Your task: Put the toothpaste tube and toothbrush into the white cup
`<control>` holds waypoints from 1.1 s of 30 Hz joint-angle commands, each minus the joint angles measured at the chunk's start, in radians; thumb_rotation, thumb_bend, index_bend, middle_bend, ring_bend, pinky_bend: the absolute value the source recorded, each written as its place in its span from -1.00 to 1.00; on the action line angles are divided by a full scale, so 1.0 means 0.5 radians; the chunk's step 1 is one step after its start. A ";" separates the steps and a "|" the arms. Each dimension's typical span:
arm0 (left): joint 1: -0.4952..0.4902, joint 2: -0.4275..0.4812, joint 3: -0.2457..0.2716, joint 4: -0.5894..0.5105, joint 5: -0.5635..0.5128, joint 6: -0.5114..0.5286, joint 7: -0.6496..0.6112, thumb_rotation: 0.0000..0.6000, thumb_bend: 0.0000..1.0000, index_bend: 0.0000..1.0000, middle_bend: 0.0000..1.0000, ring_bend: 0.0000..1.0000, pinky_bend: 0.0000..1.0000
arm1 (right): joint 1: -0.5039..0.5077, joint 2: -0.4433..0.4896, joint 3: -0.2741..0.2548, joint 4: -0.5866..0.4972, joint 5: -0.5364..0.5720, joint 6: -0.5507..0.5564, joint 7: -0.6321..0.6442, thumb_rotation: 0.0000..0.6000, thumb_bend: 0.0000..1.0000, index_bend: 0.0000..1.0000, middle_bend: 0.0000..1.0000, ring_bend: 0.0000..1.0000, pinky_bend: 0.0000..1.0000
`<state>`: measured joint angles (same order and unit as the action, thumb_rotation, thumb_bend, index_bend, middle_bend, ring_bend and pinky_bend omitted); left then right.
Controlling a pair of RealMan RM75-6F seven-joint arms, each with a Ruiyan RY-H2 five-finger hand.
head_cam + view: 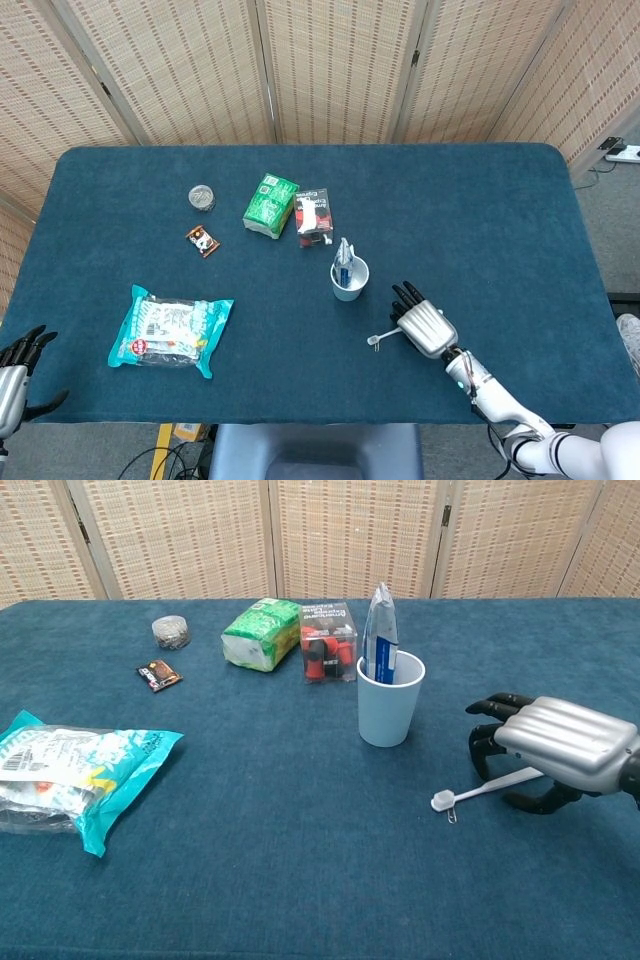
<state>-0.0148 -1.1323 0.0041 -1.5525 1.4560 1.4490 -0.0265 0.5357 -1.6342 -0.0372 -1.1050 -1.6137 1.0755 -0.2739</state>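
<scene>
1. The toothpaste tube stands upright in the white cup, leaning on the rim with its crimped end poking well above it. I judge that half of the job done, which leaves the toothbrush as my only concern.

2. The toothbrush lies flat on the blue table, just to the right of the cup. Its head points toward the cup and its handle runs back under my right hand.

3. I have the right hand arched over the handle end, palm down, fingers curled down toward the cloth on the cup side and the thumb low on the near side. Whether they have actually pinched the handle I cannot tell; the brush looks flat on the table, and the contact is hidden under the hand.

4. I go for the handle end so that the brush can be tipped upright and lowered beside the tube.

5. A thin handle on soft cloth is awkward; it may roll or slip as the fingers come together.

6. My left hand sits at the near left corner, fingers spread and holding nothing, well clear of the snack bag, green pack and small box.
</scene>
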 commanded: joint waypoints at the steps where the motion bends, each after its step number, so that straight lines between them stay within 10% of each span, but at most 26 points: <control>1: 0.001 -0.003 0.000 0.006 -0.002 -0.002 -0.005 1.00 -0.50 -0.65 -0.79 -0.72 -0.61 | -0.001 -0.014 -0.001 0.018 -0.006 0.012 0.001 1.00 -0.44 -0.04 -0.37 -0.86 -0.80; 33: 0.007 -0.021 0.000 0.050 -0.004 -0.007 -0.047 1.00 -0.50 -0.65 -0.79 -0.72 -0.61 | -0.031 -0.024 -0.005 0.072 -0.034 0.132 0.077 1.00 -0.16 0.17 -0.31 -0.78 -0.80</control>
<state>-0.0115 -1.1430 0.0043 -1.5273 1.4537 1.4458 -0.0498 0.5253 -1.6527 -0.0425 -1.0635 -1.6286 1.1286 -0.2447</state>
